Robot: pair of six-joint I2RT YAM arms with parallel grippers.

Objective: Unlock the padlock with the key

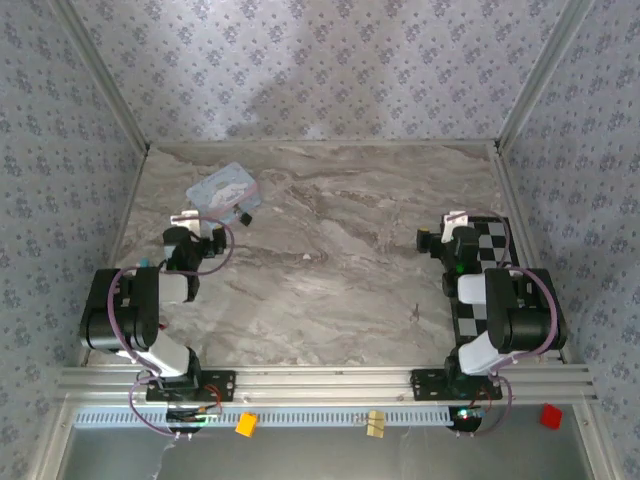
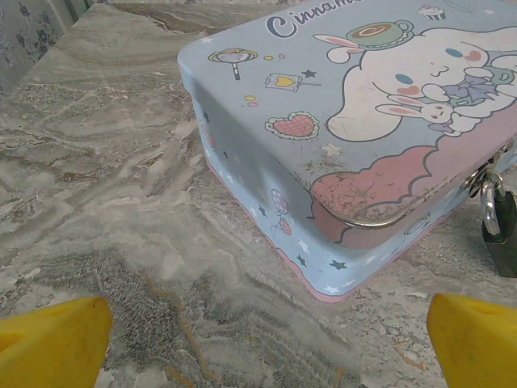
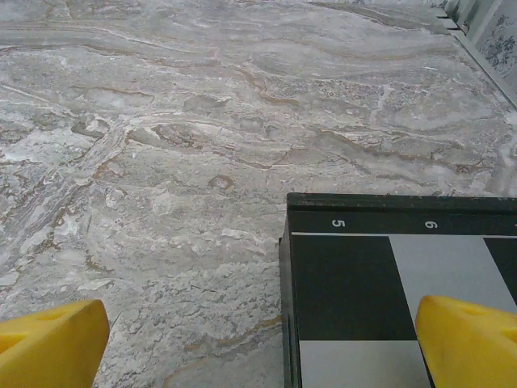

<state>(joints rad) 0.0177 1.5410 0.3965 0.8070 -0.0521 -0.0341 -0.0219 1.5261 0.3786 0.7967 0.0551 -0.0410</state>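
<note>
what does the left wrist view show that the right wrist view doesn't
Left wrist, not right wrist: a light-blue cartoon tin lying flat, with the black padlock hanging by its silvery shackle from the tin's clasp at the picture's right edge.
Right wrist, not left wrist: the corner of a black and grey checkerboard marked 5 and 6.
Both: the marble table, and along the bottom edge that arm's own yellow-tipped gripper. The left gripper and the right gripper are both open with nothing between the tips.
</note>
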